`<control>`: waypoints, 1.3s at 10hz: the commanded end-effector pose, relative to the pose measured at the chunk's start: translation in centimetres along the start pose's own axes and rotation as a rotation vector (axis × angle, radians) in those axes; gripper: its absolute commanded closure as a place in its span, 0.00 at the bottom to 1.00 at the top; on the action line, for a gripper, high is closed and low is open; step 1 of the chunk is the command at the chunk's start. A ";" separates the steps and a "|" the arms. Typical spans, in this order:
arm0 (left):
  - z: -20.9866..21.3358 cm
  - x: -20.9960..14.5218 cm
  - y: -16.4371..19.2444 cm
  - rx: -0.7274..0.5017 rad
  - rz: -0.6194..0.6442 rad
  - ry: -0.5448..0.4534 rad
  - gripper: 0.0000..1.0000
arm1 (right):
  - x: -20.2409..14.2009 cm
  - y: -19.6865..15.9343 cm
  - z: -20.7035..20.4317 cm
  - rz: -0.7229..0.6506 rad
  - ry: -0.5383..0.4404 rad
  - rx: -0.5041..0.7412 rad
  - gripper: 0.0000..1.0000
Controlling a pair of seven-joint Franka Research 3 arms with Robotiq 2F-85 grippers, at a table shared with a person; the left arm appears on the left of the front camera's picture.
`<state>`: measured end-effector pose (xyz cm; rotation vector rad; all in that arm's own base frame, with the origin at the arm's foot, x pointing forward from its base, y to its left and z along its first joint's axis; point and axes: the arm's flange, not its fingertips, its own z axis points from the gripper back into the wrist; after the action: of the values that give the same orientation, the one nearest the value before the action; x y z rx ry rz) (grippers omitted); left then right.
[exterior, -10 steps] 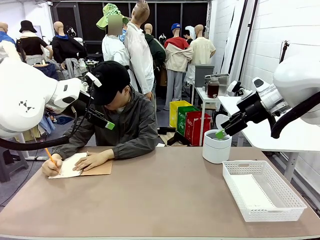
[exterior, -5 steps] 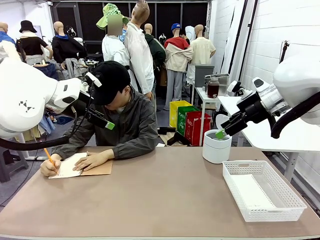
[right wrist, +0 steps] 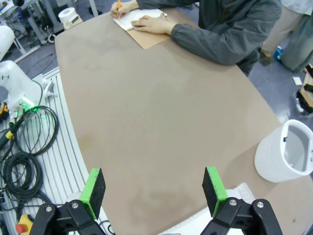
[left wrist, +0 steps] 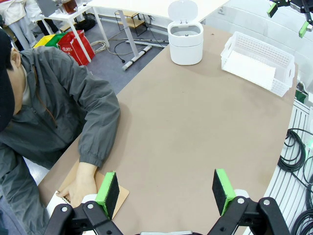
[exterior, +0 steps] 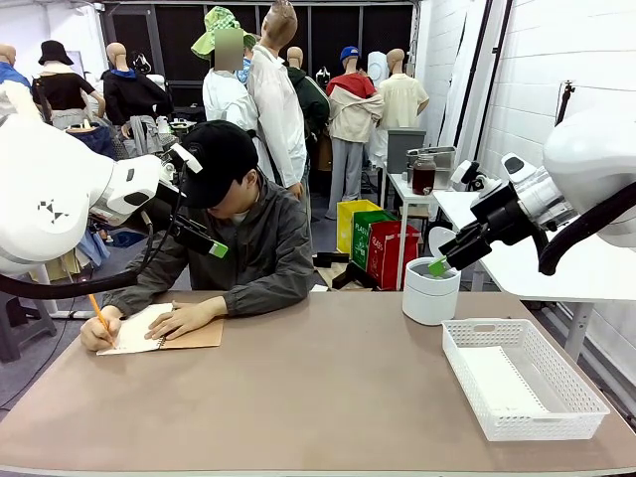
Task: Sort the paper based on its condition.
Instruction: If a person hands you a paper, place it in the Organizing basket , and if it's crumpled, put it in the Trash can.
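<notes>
A white sheet of paper (exterior: 497, 381) lies flat inside the white mesh basket (exterior: 542, 422) at the table's right, seen too as the paper (left wrist: 252, 68) in the left wrist view. At the far left a person writes with an orange pencil (exterior: 97, 309) on the open page of a spiral notebook (exterior: 137, 330) with a tan cover. My left gripper (exterior: 202, 204) hangs open high above the table's left, in front of the person; its own view shows the left gripper (left wrist: 165, 190) with nothing in it. My right gripper (exterior: 449, 221) is open high above the table's right, likewise bare as the right gripper (right wrist: 153, 186).
The white round bin (left wrist: 185, 41) stands with its lid up at the far right, behind the basket (left wrist: 274, 49). The person's arms rest on the far left edge. The brown tabletop (exterior: 328, 388) stretches between notebook and basket. Cables (right wrist: 24, 147) lie beside the table.
The person's writing hand has shifted a little on the page. Both arms stay where they were, grippers open.
</notes>
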<state>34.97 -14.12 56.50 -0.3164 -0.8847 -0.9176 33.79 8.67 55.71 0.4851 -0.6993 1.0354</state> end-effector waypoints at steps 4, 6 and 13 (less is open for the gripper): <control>0.0 -0.1 0.0 -0.007 0.011 0.002 0.00 | 0.1 0.0 -0.1 0.001 -0.009 0.014 0.00; 0.0 -0.1 0.0 -0.007 0.011 0.002 0.00 | 0.1 0.0 -0.1 0.001 -0.009 0.014 0.00; 0.0 -0.1 0.0 -0.007 0.011 0.002 0.00 | 0.1 0.0 -0.1 0.001 -0.009 0.014 0.00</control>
<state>34.97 -14.12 56.50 -0.3164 -0.8847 -0.9176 33.79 8.67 55.71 0.4851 -0.6993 1.0354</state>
